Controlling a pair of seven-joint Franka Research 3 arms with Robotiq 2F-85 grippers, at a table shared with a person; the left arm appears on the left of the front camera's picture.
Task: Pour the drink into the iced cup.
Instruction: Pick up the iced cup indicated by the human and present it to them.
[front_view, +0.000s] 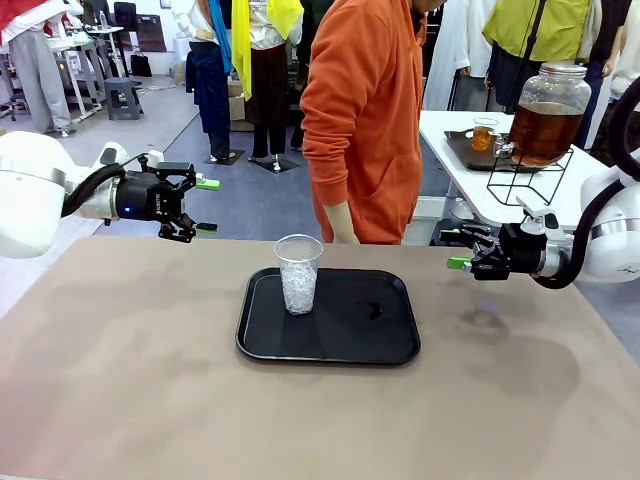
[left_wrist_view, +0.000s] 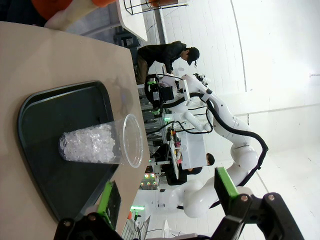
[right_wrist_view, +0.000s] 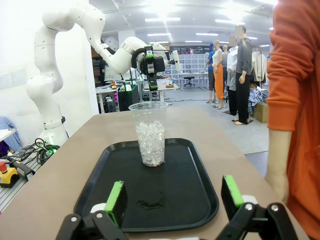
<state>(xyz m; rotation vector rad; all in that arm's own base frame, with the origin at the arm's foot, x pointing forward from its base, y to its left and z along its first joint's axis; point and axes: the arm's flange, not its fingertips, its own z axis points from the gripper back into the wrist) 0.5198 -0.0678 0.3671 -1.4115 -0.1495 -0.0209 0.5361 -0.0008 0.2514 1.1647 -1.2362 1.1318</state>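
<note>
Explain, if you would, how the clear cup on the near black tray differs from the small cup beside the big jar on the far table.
The near cup holds only ice, about two thirds of the way up; the far cup holds amber drink. The near cup stands alone on the near tray; the far cup stands on the far tray beside the jar. Both are clear, upright and on dark trays.

The cup (front_view: 299, 275) is clear plastic, the tray (front_view: 340, 340) glossy (tabletop (front_view: 120, 400) matt).
</note>
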